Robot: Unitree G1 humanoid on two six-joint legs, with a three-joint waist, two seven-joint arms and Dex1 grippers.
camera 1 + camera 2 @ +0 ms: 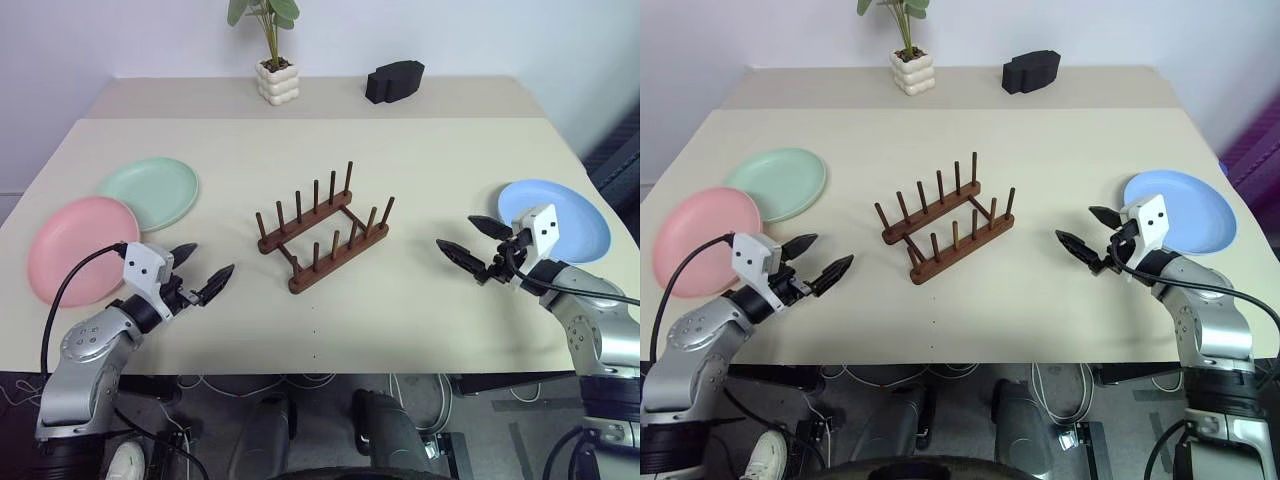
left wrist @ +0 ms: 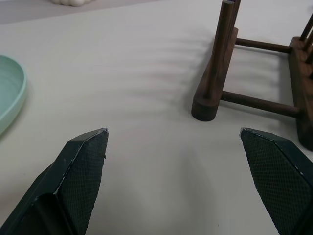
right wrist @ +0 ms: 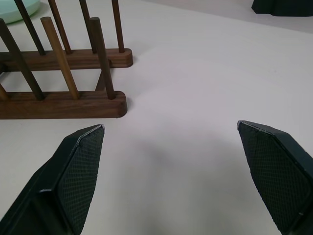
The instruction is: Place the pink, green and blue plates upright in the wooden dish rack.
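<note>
The dark wooden dish rack (image 1: 323, 234) stands empty at the table's middle, its pegs upright. A pink plate (image 1: 80, 247) lies flat at the left, with a green plate (image 1: 150, 191) just behind it and touching its rim. At the right edge lies a blue plate (image 1: 556, 219). My left gripper (image 1: 201, 268) hovers open beside the pink plate, pointing toward the rack. My right gripper (image 1: 467, 241) is open too, just left of the blue plate and also aimed at the rack. Both hold nothing.
A white pot with a green plant (image 1: 277, 78) and a black object (image 1: 394, 81) stand on a second table surface behind. The beige table (image 1: 420, 160) has bare room all around the rack. Cables hang under the front edge.
</note>
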